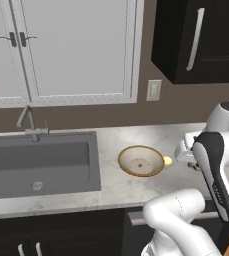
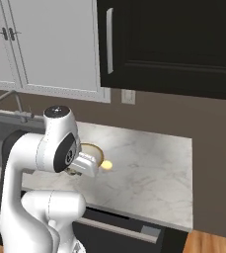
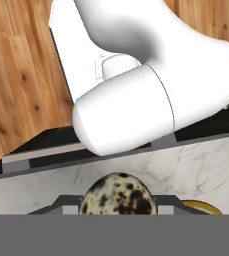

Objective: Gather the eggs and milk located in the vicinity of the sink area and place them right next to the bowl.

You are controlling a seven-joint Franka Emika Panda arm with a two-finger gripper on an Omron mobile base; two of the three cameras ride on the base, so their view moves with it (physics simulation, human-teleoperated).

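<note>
Setting the egg down softly is the job right now, I think, and the big pale counter has lots of bare room for it. The dark sink is off to the left, well away from the hand, so it is not in the way. The white arm bends over the counter to the right of the bowl, and the hand is still well above the stone. The bowl is round with a brown rim, and it sits between the sink and the hand. In the hand view the gripper is clamped on a speckled egg, with one dark finger on each side, and a bit of the bowl's rim peeks in beside it. In the base views a small yellow spot lies just beside the bowl, and I cannot tell if it is this same egg or another one. To do it well, the hand should go down slowly until the egg rests on the counter, then let go gently, because an egg can roll. It should stay near the bowl but not bump the rim. The front edge of the counter is close behind the egg, so it should not be put nearer to that edge. There is more open room to the right and toward the wall.
</note>
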